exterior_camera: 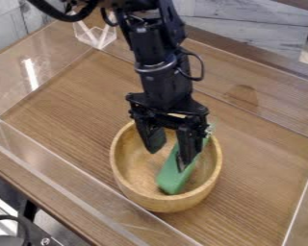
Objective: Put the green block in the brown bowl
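The brown bowl sits on the wooden table near the front, round and light-wooded with a thick rim. Inside it the green block leans tilted against the bowl's right inner wall, free of any grip. My gripper hangs straight over the bowl, pointing steeply down, with its black fingers spread open and nothing between them. The right finger stands just above the block's upper end; I cannot tell if it touches.
A clear acrylic wall rings the wooden tabletop on all sides. The black arm rises from the bowl toward the back.
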Robot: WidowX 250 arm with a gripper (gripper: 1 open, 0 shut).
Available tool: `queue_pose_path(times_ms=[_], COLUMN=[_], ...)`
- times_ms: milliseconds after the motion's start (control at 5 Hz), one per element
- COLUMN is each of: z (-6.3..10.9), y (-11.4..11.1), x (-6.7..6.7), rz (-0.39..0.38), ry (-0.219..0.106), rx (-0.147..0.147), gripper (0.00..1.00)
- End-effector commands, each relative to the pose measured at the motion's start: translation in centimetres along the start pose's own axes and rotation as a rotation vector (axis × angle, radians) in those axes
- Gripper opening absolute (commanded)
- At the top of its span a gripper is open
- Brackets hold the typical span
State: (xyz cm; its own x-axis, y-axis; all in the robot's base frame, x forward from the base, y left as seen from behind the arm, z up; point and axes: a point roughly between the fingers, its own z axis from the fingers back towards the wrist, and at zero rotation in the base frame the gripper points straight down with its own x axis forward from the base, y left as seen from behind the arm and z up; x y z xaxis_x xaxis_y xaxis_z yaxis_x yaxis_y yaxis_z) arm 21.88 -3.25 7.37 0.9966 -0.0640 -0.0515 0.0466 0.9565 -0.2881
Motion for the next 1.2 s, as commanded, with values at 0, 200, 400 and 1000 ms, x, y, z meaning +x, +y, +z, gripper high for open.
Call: queue_pose_path(times_ms=[0,200,400,1000], z=[1.5,2.1,2.7,4.2], y=[0.2,0.7,1.3,3.1], x=[1.0,1.1,1.1,1.2], rz=[-0.002,0.004,0.010,0.024], ry=[-0.044,-0.043,-0.041,-0.037], rx=[0.006,0.009,0.013,0.025], gripper=[1.00,1.00,1.00,1.00])
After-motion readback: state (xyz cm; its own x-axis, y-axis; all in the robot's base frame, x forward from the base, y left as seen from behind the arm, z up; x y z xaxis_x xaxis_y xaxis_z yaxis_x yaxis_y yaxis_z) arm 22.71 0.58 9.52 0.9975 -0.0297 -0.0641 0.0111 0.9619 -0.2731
